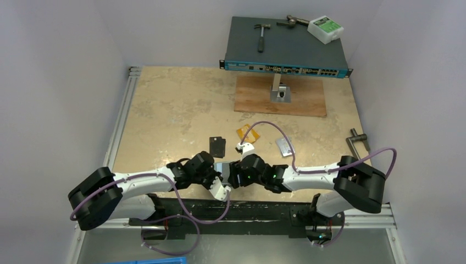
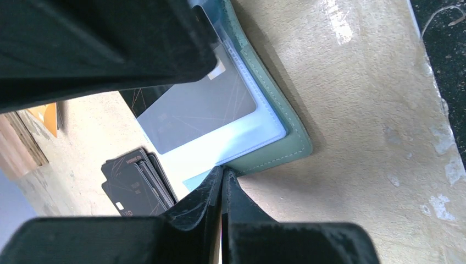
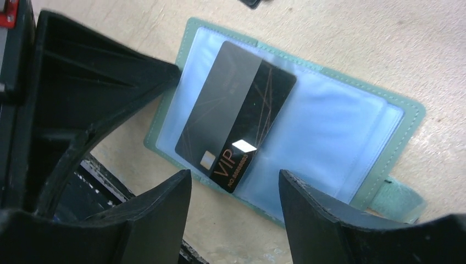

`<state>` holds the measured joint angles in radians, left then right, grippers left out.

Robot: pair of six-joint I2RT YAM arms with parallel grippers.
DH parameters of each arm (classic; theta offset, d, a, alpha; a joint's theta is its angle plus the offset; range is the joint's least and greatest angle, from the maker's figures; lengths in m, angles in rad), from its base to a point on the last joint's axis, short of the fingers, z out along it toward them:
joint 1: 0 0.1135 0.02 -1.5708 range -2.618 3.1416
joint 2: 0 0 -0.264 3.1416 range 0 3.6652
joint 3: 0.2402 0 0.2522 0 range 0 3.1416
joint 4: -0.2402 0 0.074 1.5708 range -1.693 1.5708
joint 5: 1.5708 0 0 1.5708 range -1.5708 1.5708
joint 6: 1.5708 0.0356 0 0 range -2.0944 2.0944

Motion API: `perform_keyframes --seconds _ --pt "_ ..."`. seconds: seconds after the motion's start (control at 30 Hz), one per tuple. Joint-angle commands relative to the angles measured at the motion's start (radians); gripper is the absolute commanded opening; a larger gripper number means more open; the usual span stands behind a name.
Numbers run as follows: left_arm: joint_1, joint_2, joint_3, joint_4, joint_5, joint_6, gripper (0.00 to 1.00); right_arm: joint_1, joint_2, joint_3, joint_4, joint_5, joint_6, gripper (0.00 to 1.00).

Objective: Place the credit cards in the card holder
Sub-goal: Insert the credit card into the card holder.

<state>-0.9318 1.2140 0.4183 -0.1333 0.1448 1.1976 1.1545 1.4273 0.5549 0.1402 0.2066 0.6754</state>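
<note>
The teal card holder lies open on the table between both grippers, its pale blue lining up. A dark credit card with VIP lettering lies across its left half, its upper part seemingly under a clear pocket; it looks grey in the left wrist view. My left gripper is shut, its tips against the holder's edge. My right gripper hovers open just above the card's near end, holding nothing. An orange card and a silver card lie farther back.
A black layered rectangle lies just behind the holder, also in the left wrist view. A wooden board with a metal stand carries a network switch at the back. A metal clamp sits at the right edge.
</note>
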Motion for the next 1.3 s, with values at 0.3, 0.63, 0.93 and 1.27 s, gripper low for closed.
perform_keyframes --seconds 0.3,0.63,0.93,1.27 --pt "-0.006 0.000 -0.031 -0.024 0.058 0.045 0.00 -0.170 -0.060 -0.033 0.044 -0.121 0.057 0.01" --pt "-0.007 -0.001 -0.031 -0.019 0.057 0.051 0.00 -0.170 0.041 0.032 0.042 -0.091 0.063 0.00" --pt "-0.007 -0.007 -0.043 0.004 0.061 0.073 0.00 -0.170 0.109 0.074 0.055 -0.097 0.059 0.00" --pt "-0.009 -0.006 -0.050 0.020 0.061 0.079 0.00 -0.159 0.129 0.080 0.110 -0.123 0.075 0.00"
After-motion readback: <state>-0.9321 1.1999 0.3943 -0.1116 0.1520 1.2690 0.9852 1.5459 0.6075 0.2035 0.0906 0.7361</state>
